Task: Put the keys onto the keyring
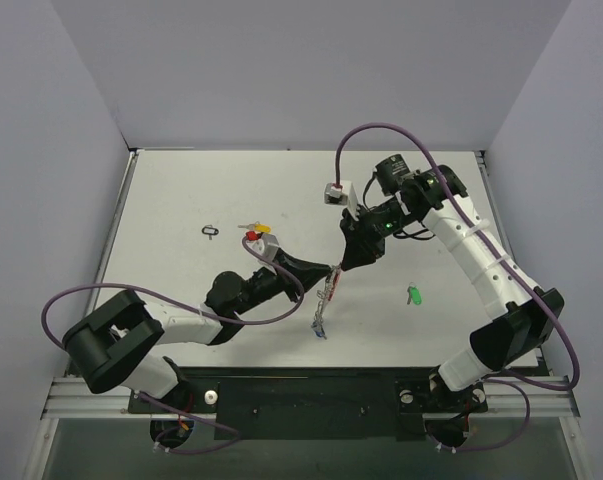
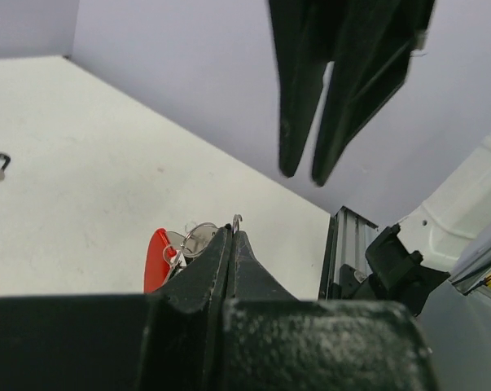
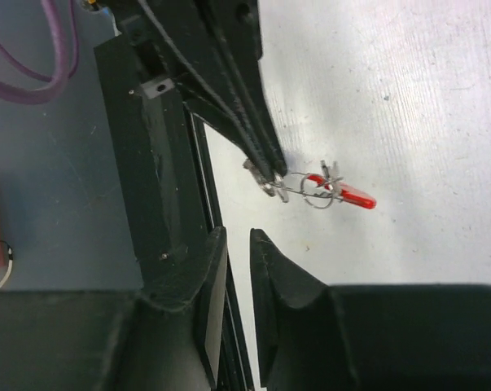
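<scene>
Table (image 1: pixel 161 200), far left: small black loop (image 1: pixel 211 231); in the left wrist view we can tell it is a key head. Next to it is the yellow key (image 1: pixel 256 226), its near end crowded by the arm's cable fitting. At centre, the left gripper (image 2: pixel 233 230) has its fingers pressed together on the keyring (image 1: pixel 324 300) wire. The red piece (image 3: pixel 351 196) shows, but the ring's far end is too small to read. Just beside it, the right gripper (image 3: pixel 238 238) has its fingers narrowly apart with nothing between them. The green key (image 1: pixel 414 295) lies alone at right.
</scene>
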Robot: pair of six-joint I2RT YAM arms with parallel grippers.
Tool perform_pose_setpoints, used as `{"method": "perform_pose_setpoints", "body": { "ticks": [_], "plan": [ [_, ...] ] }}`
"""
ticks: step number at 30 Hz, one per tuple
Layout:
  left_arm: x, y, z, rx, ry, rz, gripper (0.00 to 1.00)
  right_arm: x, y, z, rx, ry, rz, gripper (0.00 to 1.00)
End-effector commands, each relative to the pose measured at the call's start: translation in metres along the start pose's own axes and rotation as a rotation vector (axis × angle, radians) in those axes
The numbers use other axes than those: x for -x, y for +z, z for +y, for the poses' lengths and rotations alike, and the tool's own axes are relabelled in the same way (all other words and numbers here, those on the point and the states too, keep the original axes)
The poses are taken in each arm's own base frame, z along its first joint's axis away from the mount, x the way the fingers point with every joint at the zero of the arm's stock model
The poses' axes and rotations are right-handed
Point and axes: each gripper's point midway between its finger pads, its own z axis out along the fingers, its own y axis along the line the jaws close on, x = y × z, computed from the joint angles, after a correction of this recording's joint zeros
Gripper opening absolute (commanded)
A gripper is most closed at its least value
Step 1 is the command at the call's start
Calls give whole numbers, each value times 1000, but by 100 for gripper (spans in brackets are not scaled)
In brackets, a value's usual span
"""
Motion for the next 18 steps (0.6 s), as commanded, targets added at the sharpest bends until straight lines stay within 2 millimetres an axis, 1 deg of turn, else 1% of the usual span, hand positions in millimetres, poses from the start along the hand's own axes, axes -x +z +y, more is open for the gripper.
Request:
{"method": "perform_pose_setpoints", "body": {
  "ticks": [1,2,3,4,5,6,9,14,18],
  "plan": [
    [64,2,-29,-109,33,-254,0,4,-7,29,106,-66,-61,17],
    [68,1,-31,-114,37,-263,0,3,-6,29,114,-101,-67,20],
    [68,2,-30,-111,40,-259,0,3,-6,30,119,-121,-73,22],
    [70,2,-32,-114,43,-261,0,1,-5,29,120,-163,-73,26],
    [71,2,-32,-113,45,-260,0,0,-5,28,119,-182,-73,27],
    [73,1,-34,-116,50,-263,0,-3,-4,26,114,-220,-71,32],
    [74,0,-35,-113,62,-265,0,-5,-1,19,107,-268,-81,38],
    [79,-2,-41,-136,81,-279,0,-9,3,12,127,-390,-106,43],
    [85,-2,-47,-162,102,-289,0,-6,7,11,155,-381,-126,42]
  ]
}}
